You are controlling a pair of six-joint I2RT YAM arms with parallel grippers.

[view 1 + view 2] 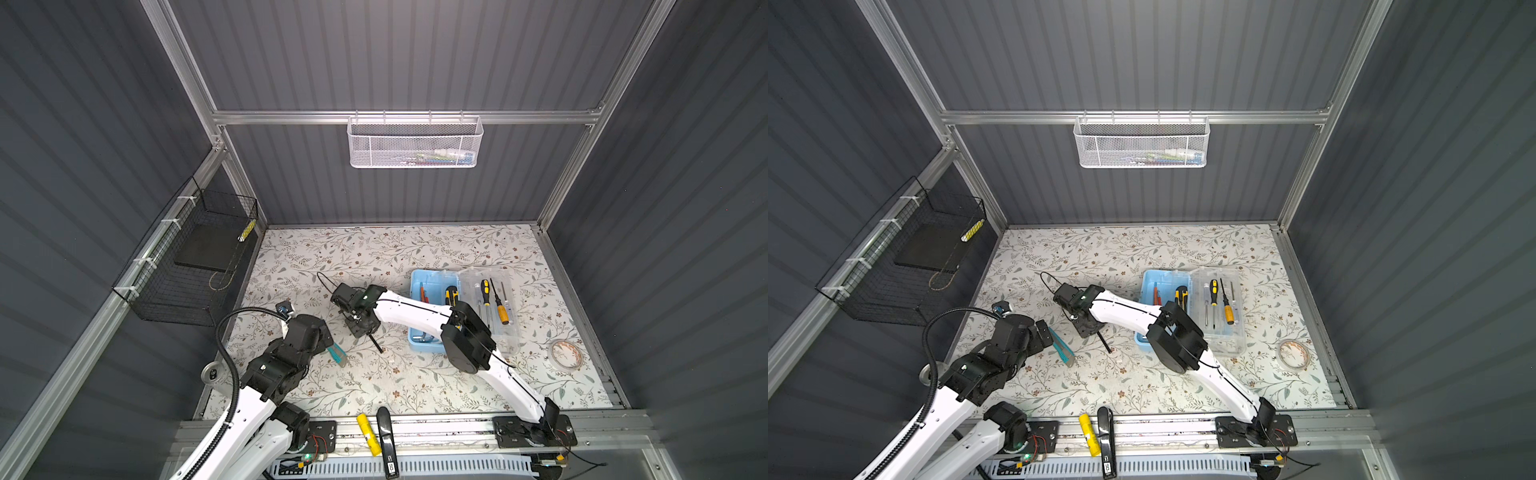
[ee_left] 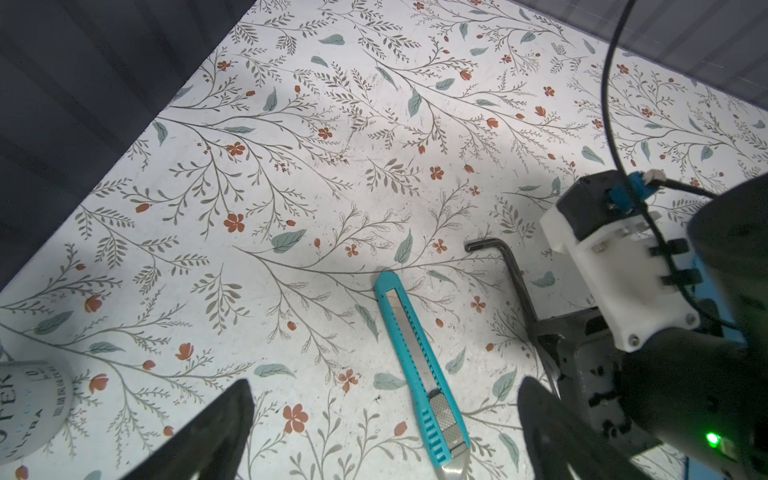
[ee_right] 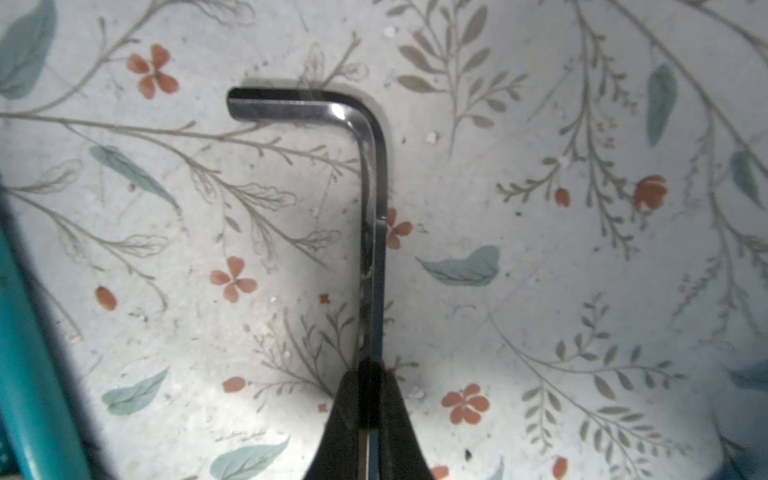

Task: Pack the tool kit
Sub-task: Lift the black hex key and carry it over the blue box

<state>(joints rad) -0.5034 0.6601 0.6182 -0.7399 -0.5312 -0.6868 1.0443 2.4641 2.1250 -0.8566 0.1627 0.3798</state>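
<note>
– Where the right arm reaches across the middle in both top views, what does the right pincer [image 1: 365,331] have?

– A black hex key [image 1: 376,345]. The jaws are closed on its long shaft, and the free end points toward the front of the desk [image 1: 374,249].

– And the left pincer [image 1: 326,340]?

– From above, the wrist hides most of it. It hangs low over a teal knife [image 1: 337,355], which lies flat on the desk just left of the hex key.

– Where is the tool case [image 1: 416,291]?

– To the right of both, lying open on the desk, partly under the right arm's elbow. A yellow-black knife [image 1: 451,296] sits in the light-blue base, and the screwdrivers [image 1: 500,307] lie on the clear lid folded out flat beside it.

– What does the left wrist view add?

– The left pincer's two dark fingers [image 2: 208,432] stand spread as wide as they go, with nothing between them but the desk and the teal knife below. Neither finger touches the knife. Beside it, the right pincer clamps the hex key's shaft, and the short bent leg rests away from the grip. A printed can [image 2: 29,407] stands at the frame's edge.

– And the right wrist view?

– The fingertips meet tight around the shaft partway along. The key runs straight away from them, then bends. It lies close against the desk; I cannot tell whether it is lifted. The teal knife shows at the edge, apart from the key.
</note>
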